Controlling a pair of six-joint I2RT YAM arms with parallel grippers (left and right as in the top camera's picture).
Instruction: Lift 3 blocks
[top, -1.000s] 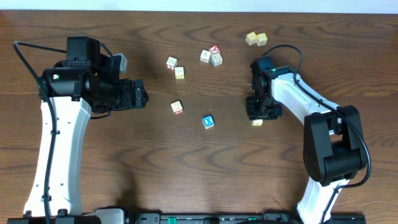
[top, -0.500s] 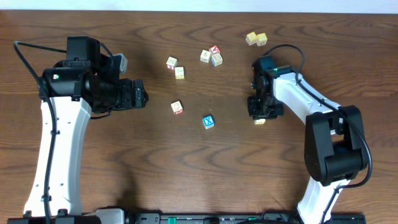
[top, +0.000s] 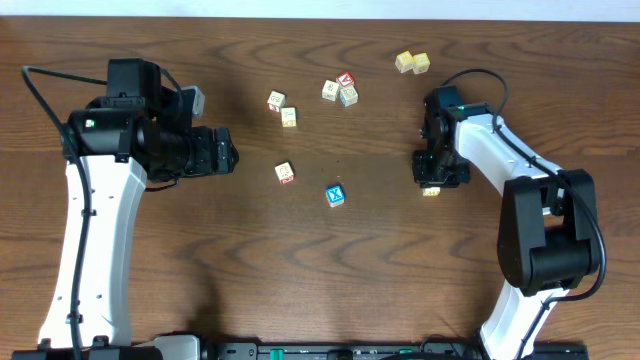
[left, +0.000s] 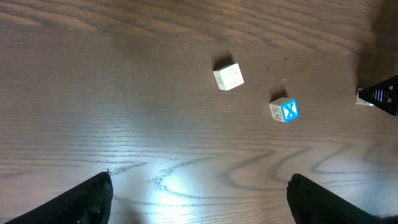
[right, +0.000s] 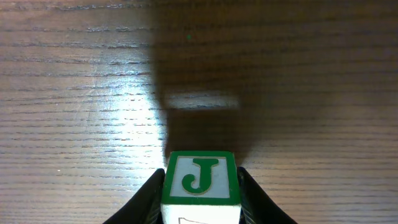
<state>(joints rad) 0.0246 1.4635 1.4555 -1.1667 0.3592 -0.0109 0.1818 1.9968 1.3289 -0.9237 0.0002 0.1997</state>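
I find the right gripper (right: 200, 186) clamped on the green-J block (right: 200, 176), seated between its fingers; the block's underside is cut off. The left gripper (left: 199, 196) has its jaws wide apart.

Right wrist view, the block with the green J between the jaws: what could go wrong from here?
1. The jaws pinch the J block only at their tips, and it is still on the table; it may twist free and drop when lifted.
2. The blue X block and red-trimmed block lie fairly near each other; the open left jaws, reaching for one, might knock the other.
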